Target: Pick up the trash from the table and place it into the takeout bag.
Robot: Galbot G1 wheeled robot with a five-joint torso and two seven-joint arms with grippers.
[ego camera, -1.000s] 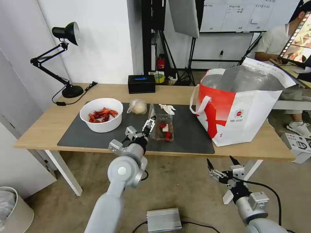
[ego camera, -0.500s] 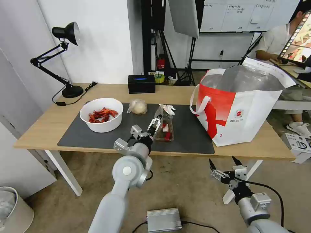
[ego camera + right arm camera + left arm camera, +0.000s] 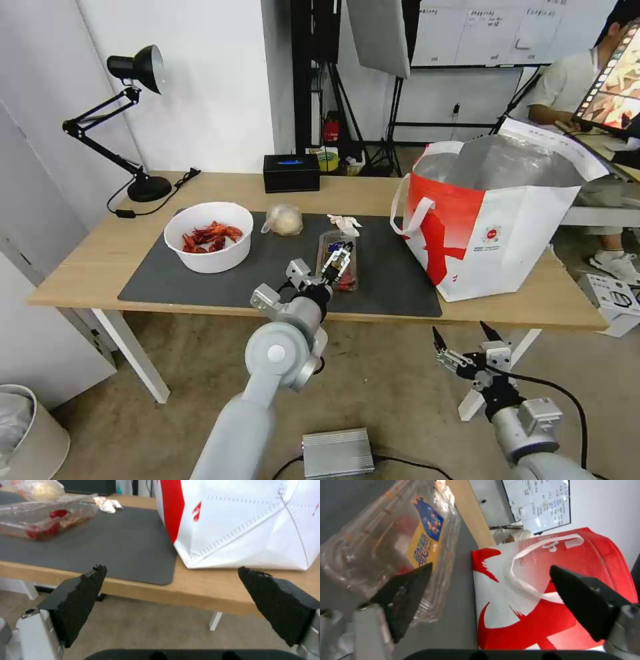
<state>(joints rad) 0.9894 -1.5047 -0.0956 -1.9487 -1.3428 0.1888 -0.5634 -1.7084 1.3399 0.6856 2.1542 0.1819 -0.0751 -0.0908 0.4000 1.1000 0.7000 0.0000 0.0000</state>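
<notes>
Hovering with fingers spread wide, the left gripper is flanking the clamshell tray lying mid-mat, at nine o'clock from the takeout bag; closing off-centre risks popping its slippery lid.

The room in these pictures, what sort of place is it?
Probably a lab or studio set up for recording, not a home. Behind the table stand black tripod stands and a whiteboard, and a desk lamp stands unlit at the table's back left.
</notes>
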